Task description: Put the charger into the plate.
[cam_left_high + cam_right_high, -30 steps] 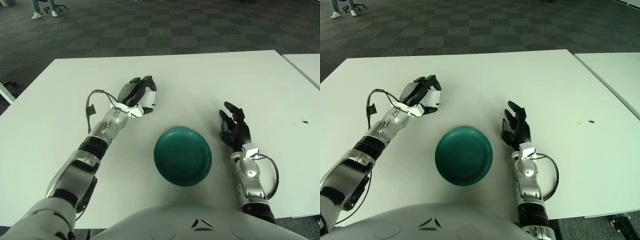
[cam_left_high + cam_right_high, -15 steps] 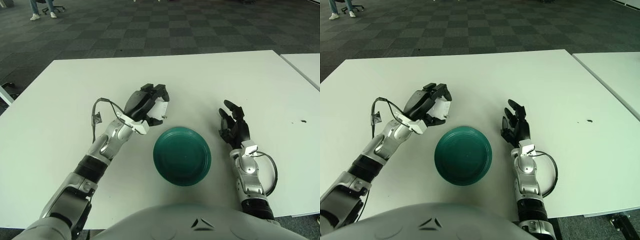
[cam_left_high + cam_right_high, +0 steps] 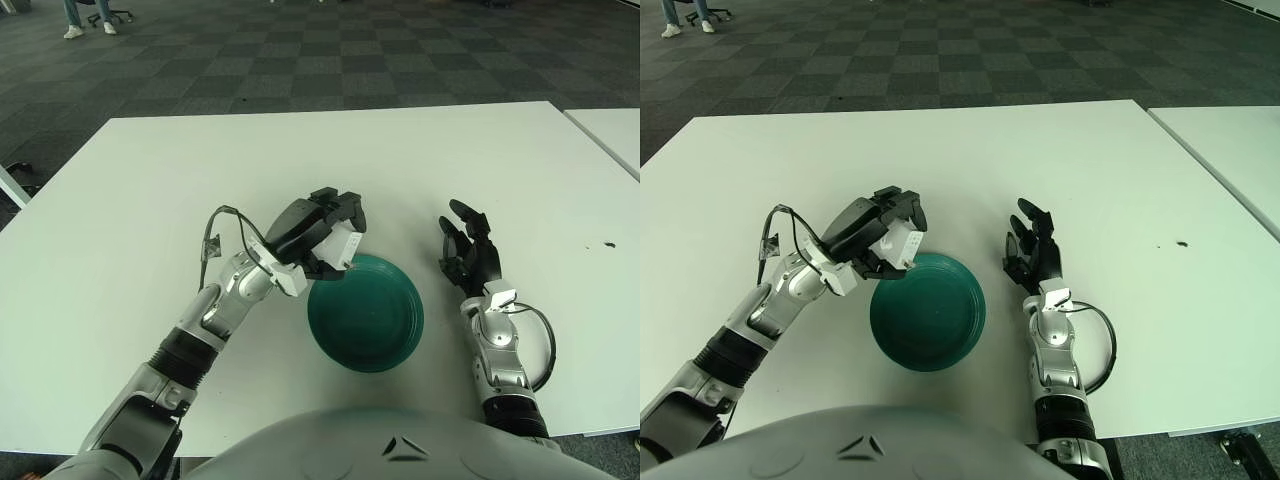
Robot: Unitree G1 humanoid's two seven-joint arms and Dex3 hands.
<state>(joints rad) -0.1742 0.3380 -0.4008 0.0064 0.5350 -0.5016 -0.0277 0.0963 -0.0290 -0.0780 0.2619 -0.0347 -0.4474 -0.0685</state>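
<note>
My left hand (image 3: 322,232) is shut on a small white charger (image 3: 343,249) and holds it above the left rim of the dark green plate (image 3: 375,320). The plate lies on the white table near its front edge and holds nothing. The hand also shows in the right eye view (image 3: 885,228), with the charger (image 3: 907,246) at the plate's (image 3: 935,318) upper left rim. My right hand (image 3: 470,252) rests on the table to the right of the plate, fingers spread, holding nothing.
The white table (image 3: 150,190) spreads wide around the plate. A second white table (image 3: 610,130) stands to the right across a narrow gap. A small dark speck (image 3: 609,243) lies at the right. Checkered carpet lies beyond.
My left hand has carried the charger to the right and toward me, from the table's left middle to above the plate's left rim. The right hand has not moved.
</note>
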